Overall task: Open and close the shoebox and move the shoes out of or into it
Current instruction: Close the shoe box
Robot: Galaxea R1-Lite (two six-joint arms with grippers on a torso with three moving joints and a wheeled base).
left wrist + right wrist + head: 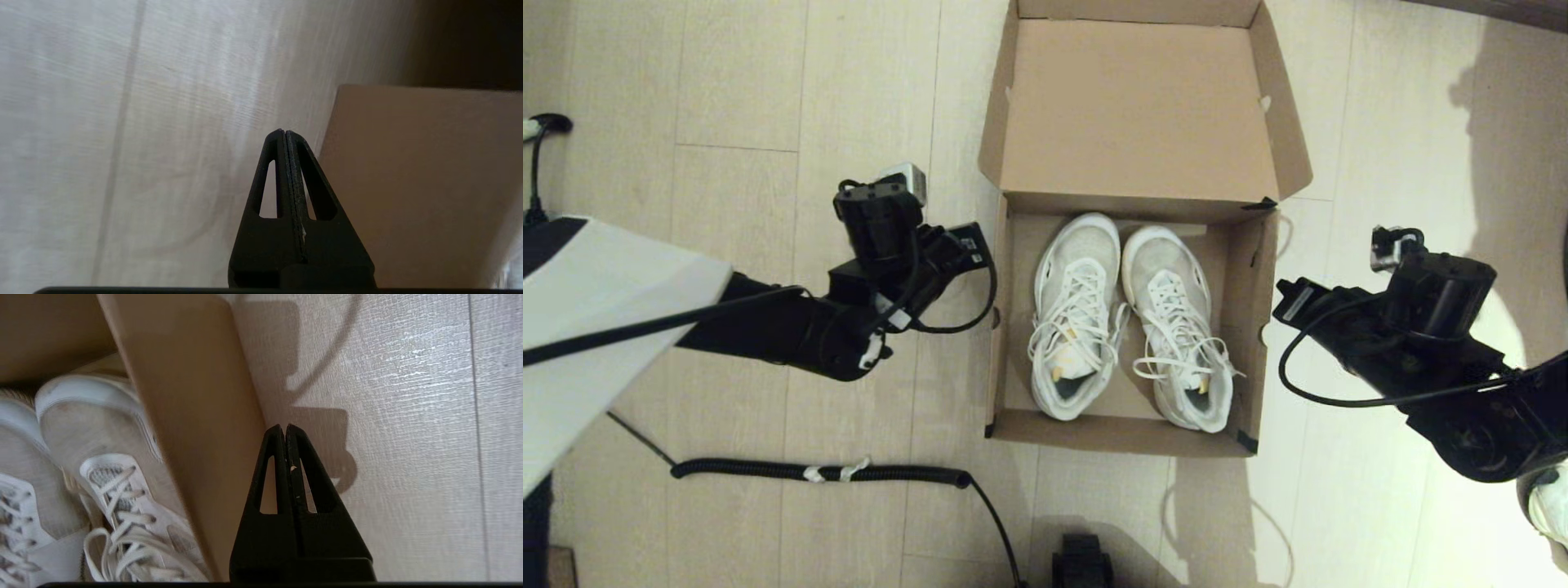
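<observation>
- Floor (pixel 743 98): pale wood-look planks, seams running fwd/back.
- Shoebox (pixel 1005 384) sits directly on floor, centre of head view; lid open, folded back flat on far side.
- Coiled black cable (pixel 817 471) lies on floor, near-left of box, w/ white tape wraps.
- Black object (pixel 1082 563) on floor at near edge, partly cut off; type unclear.
- Whitish shoe (pixel 1547 506) at far-right edge, partly visible.

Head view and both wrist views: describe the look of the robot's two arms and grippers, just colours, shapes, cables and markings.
Both arms are matte black with chunky cylindrical joints. The left arm carries looping black cables, white tags and a silvery-white module on top. The right arm has one looping black cable and a small silver module. The left gripper and right gripper are black tapered fingers with triangular cut-outs, forming a wedge.
</observation>
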